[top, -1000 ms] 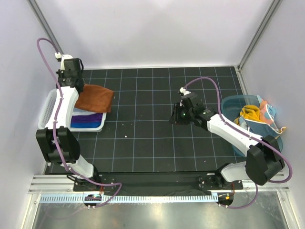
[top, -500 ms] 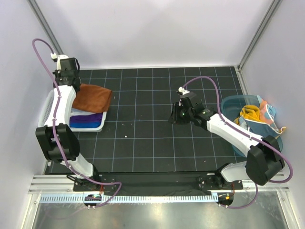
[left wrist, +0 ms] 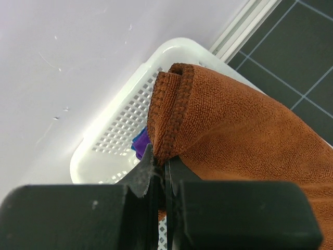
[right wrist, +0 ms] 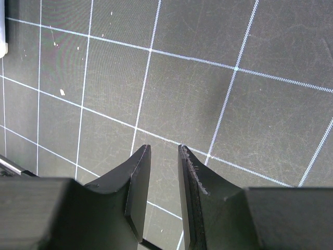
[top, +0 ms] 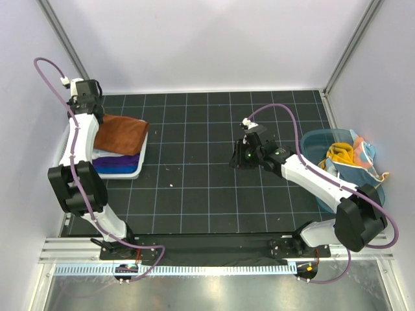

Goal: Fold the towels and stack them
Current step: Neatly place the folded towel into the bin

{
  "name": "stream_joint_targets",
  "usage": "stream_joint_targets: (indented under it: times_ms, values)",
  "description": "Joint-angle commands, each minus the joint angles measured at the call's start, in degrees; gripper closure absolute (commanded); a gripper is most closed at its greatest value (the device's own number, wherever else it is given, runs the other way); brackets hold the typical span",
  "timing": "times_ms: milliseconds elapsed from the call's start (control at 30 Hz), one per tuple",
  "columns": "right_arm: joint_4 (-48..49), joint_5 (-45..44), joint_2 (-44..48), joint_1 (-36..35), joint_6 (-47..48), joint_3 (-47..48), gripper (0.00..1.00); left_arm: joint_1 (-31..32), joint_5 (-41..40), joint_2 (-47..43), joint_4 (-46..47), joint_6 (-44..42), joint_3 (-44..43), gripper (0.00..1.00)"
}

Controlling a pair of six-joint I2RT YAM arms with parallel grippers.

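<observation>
High fixed view looking down, wrist views close, left sharing basket (left wrist: 119,130), right sharing mat (right wrist: 208,94).

Folded rust-brown towel (top: 122,133), pinched at its hem, covers the purple towel (top: 120,162) in the white basket (left wrist: 114,130).

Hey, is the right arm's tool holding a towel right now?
No, the right tool hangs with nothing between its fingers, only the gridded black mat below.
</observation>
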State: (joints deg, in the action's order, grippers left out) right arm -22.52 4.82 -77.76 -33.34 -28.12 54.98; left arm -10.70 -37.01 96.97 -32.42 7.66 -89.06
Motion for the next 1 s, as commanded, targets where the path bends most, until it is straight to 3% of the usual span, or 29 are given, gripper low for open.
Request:
stream_joint_targets:
  times_ms: [0, 67, 200, 300, 700, 833, 967]
  values:
    - [0.9, -0.8, 0.7, -0.5, 0.9, 1.2, 0.66, -1.9, 0.5, 0.9, -0.7, 4.0, -3.1, 0.99]
    - [1.2, -0.6, 0.7, -0.5, 1.0, 0.9, 0.66, -2.6, 1.2, 1.4, -1.6, 5.7, -3.3, 0.87]
    - [1.4, -0.5, 0.6, -0.5, 1.5, 0.8, 0.65, -3.3, 2.8, 2.2, -3.3, 8.2, -4.5, 0.53]
    - [1.5, -0.5, 0.8, -0.5, 1.6, 0.8, 0.65, -3.3, 4.9, 2.3, -4.0, 9.5, -5.0, 0.39]
    - [1.1, -2.6, 2.2, -0.5, 1.1, 1.4, 0.64, -0.5, 12.8, -4.0, -2.7, 13.4, -0.5, 0.32]
    - [0.1, -4.4, 2.6, -0.4, 1.0, 2.3, 0.64, 2.3, 14.6, -8.7, -0.7, 15.9, 4.8, 0.32]
    - [-1.6, -11.5, 3.9, -0.4, 1.4, 2.7, 0.64, 7.9, 16.2, -14.3, 1.0, 18.0, 13.3, 0.32]
